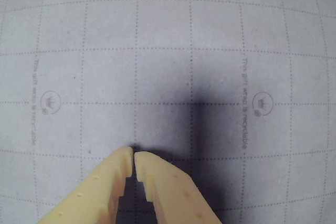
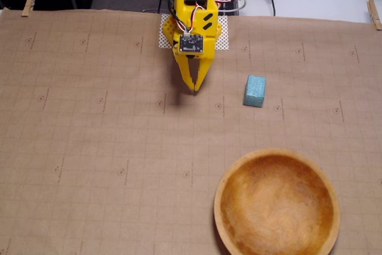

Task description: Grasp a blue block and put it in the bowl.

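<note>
The claw (image 2: 195, 89) hangs low over the paper-covered desk (image 2: 89, 147) with its two yellow fingers pressed almost together and nothing between them — in the wrist view only a thin slit separates the tips (image 1: 133, 153), and below them is only the gridded wrapping paper (image 1: 168, 51) and the claw's own shadow. The blue block (image 2: 255, 91) lies on the paper to the right of the claw in the fixed view, clearly apart from it, with its long side running roughly away from the camera; it does not appear in the wrist view at all. The bowl (image 2: 277, 158) stands empty at the lower right of the fixed view, nearer the camera than the block and well apart from it. So the step in hand, as I judge it, is the approach to the block, and the grasp is not yet started. To do it well, the arm should first open the fingers wider than the short side of the block, then swing to its own left until the block is centred in the wrist view, and only then come down — one finger on each long face. Coming down with the fingers this close would probably push the block aside.
</note>
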